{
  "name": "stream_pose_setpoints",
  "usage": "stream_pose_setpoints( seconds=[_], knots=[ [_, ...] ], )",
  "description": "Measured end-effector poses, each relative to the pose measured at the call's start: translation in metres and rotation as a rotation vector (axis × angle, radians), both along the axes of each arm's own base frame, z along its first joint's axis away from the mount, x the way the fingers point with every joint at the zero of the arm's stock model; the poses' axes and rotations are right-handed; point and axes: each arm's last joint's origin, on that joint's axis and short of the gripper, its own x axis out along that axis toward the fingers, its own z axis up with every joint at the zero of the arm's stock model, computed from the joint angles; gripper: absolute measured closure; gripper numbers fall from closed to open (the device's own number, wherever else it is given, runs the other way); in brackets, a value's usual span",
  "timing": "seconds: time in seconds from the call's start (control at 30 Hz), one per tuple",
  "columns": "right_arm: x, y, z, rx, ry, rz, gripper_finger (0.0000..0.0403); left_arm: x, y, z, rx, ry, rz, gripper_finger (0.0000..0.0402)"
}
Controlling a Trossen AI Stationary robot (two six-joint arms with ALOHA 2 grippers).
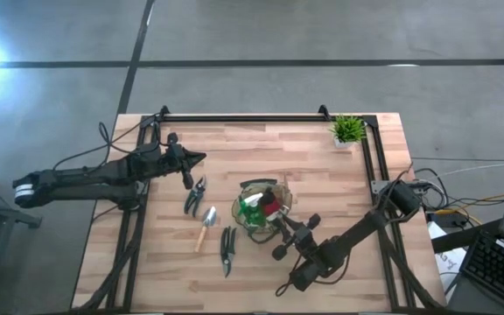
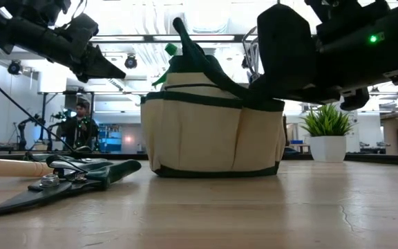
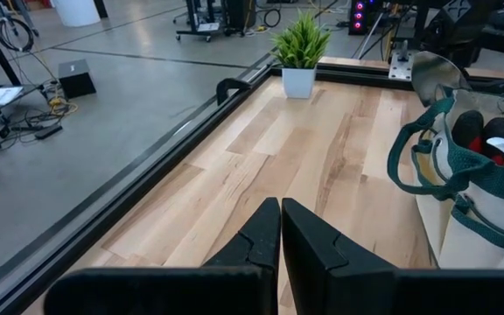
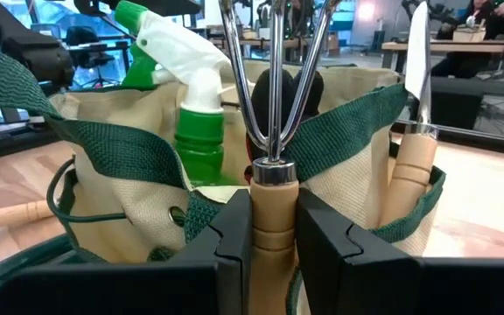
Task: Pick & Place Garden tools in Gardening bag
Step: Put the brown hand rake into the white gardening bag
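Observation:
The olive-tan gardening bag [image 1: 263,210] with a dark green rim stands on the table's middle; it also shows in the low view [image 2: 213,131]. It holds a green spray bottle [image 4: 195,105], a red-and-black piece [image 1: 271,206] and a wood-handled silver tool [image 4: 414,131] in an outer pocket. My right gripper [image 4: 274,236] is shut on the wood-handled rake [image 4: 274,105] at the bag's near right side [image 1: 284,229]. My left gripper [image 3: 280,236] is shut and empty above the table's far left [image 1: 191,163]. Two black pruning shears [image 1: 195,198] [image 1: 227,249] and a trowel [image 1: 206,226] lie flat left of the bag. My right gripper pinches the rake's wooden handle just below its metal collar [image 4: 274,206] between its two fingers. The silver tines [image 4: 274,52] stand up past the fingers, in front of the bag's rim. The handle's lower end is hidden by the gripper.
A small green potted plant [image 1: 348,129] stands at the far right corner. A black rail frame [image 1: 243,116] runs along the far edge and both sides. The shears [image 2: 61,183] and the trowel's handle [image 2: 12,166] lie left of the bag. A person [image 2: 81,124] stands in the room behind.

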Motion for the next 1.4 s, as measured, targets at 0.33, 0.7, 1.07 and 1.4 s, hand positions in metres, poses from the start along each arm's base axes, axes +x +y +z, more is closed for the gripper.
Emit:
stream_pose_setpoints(
  seconds=[0.33,0.7,1.07,1.4],
  knots=[
    [0.005,0.002,0.004,-0.008,0.039,0.010,0.0292,0.000,0.000,0.000,0.000,0.000,0.001,0.0382],
    [0.013,0.006,0.013,-0.041,0.078,0.017,0.0179,0.000,0.000,0.000,0.000,0.000,0.000,0.0382],
    [0.019,0.010,0.022,-0.107,0.142,0.024,0.0140,0.000,0.000,0.000,0.000,0.000,0.000,0.0382],
    [0.003,0.007,0.050,-0.131,0.173,0.037,0.0169,0.000,0.000,0.000,0.000,0.000,0.000,0.0382]
  ],
)
